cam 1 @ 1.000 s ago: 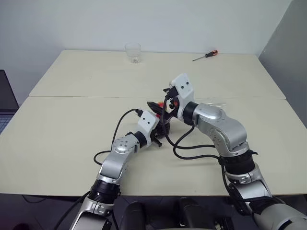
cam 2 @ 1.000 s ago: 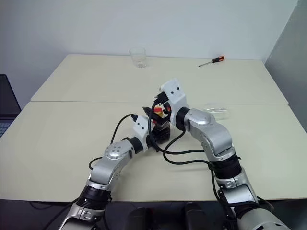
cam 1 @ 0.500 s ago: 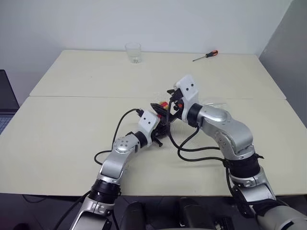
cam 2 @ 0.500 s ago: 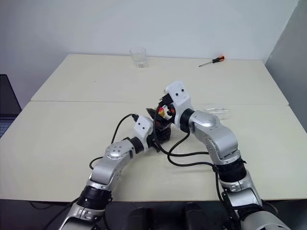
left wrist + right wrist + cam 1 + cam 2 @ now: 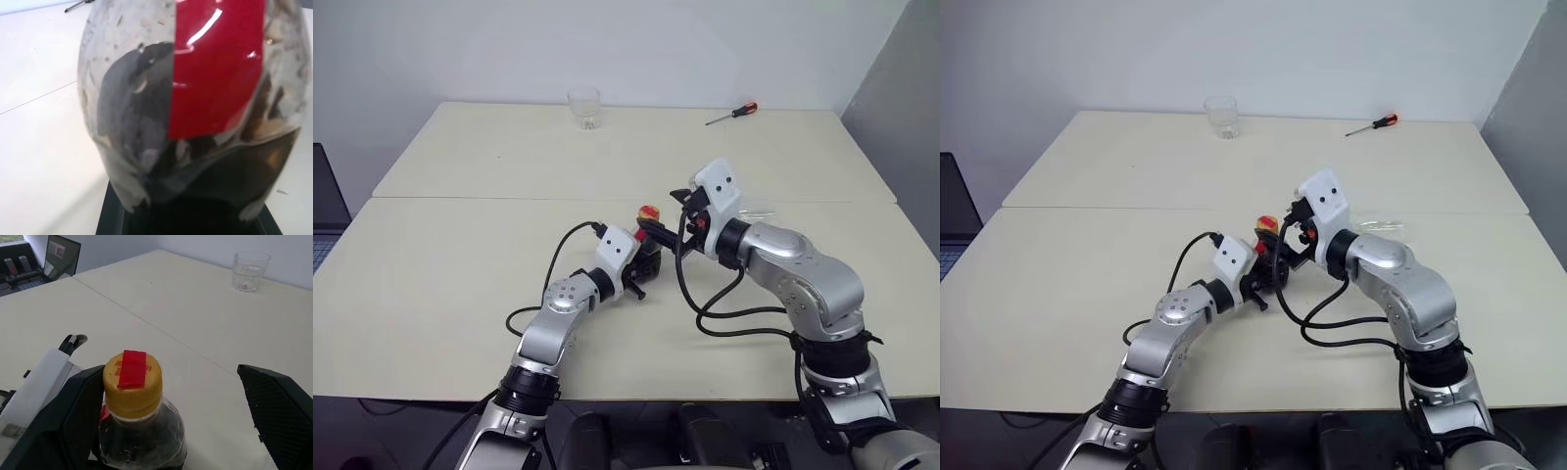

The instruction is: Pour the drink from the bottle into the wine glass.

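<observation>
Upright, the bottle (image 5: 1268,257) (cap on) sits in the left pincer (image 5: 1263,279).

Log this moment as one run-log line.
left end effector: shut on bottle | right end effector: open beside cap | cap on | pour not started
</observation>
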